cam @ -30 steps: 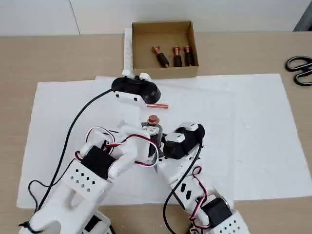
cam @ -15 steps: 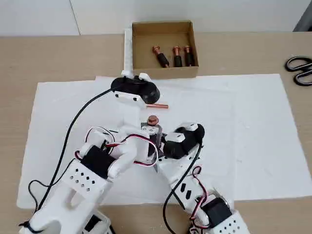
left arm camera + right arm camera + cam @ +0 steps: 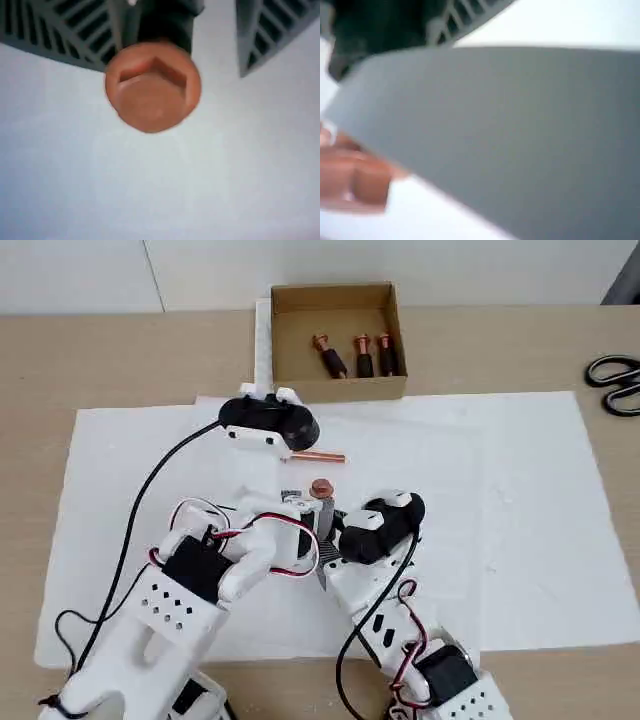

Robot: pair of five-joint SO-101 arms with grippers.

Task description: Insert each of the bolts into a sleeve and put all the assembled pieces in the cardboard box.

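Standing on end over the white sheet [image 3: 520, 500], between the two arms, a bolt [image 3: 321, 488] is seen with its long axis vertical and its hexagonal head turned upward; its shank is sunk in a dark sleeve [image 3: 165, 22]. The left gripper [image 3: 172, 60] is parted around it - a gap is left between one ribbed finger [image 3: 265, 35] and the sleeve. The right gripper [image 3: 328, 545] is largely hidden under its own arm, and whether it is closed cannot be told; its wrist view is too blurred to read. A loose bolt [image 3: 318, 456] is laid flat just beyond, long axis across the table. Three assembled pieces [image 3: 362, 355] are laid in the cardboard box [image 3: 283, 340], heads toward the far wall. Against half a second ago, the left arm's black camera housing [image 3: 270, 422] is shifted slightly leftward and farther away - the upright bolt's head slightly rightward.
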